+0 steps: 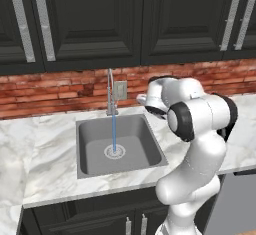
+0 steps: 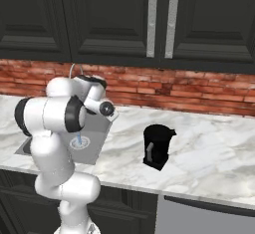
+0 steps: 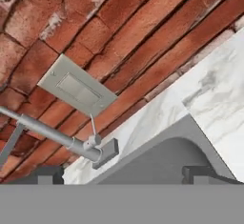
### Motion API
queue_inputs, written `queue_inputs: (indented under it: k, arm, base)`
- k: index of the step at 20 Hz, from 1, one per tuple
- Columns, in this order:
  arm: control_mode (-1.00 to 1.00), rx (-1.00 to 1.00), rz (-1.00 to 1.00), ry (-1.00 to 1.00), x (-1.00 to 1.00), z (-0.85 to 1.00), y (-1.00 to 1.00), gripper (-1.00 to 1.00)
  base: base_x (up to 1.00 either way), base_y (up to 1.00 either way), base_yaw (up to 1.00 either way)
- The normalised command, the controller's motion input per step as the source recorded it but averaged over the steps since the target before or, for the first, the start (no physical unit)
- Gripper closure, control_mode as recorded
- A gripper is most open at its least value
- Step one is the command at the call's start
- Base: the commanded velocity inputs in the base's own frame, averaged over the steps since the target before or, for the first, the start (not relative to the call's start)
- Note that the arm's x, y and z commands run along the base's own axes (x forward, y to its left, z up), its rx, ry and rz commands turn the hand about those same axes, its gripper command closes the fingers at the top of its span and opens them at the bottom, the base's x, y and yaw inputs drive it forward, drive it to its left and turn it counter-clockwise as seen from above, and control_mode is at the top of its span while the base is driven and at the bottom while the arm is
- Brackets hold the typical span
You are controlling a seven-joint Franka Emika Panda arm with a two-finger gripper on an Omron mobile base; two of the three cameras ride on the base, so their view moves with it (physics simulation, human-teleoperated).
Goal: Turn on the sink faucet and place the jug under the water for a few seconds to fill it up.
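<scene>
Running already, the water (image 1: 114, 134) drops into the sink (image 1: 95, 151) while we hover by the sink faucet (image 1: 110, 91), fingers (image 3: 200, 173) apart and empty. We judge the risk is reaching the jug (image 2: 157, 147), well apart on the tabletop (image 2: 214, 143): a sideways nudge could tip it.

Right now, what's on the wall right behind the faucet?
Behind the sink faucet is red brick wall with a grey outlet plate just beside the neck. The faucet's thin neck covers only a sliver of brick; water falls into the sink.
</scene>
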Motion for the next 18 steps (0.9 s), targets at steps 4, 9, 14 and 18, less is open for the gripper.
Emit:
queue_inputs:
  k: [4,9,14,18]
  arm:
    - [-1.00,0.00,-0.20,0.10,-1.00,0.93,-0.41,-1.00]
    - [-1.00,-0.03,-0.24,0.25,-0.86,1.00,-0.44,-1.00]
    - [-1.00,-0.03,-0.25,0.43,-0.65,1.00,-0.47,-1.00]
    - [-1.00,-0.05,-0.25,0.62,-0.29,1.00,-0.57,-1.00]
  base:
    - [0.00,0.00,0.00]
    - [0.00,0.00,0.00]
    - [0.00,0.00,0.00]
    - [0.00,0.00,0.00]
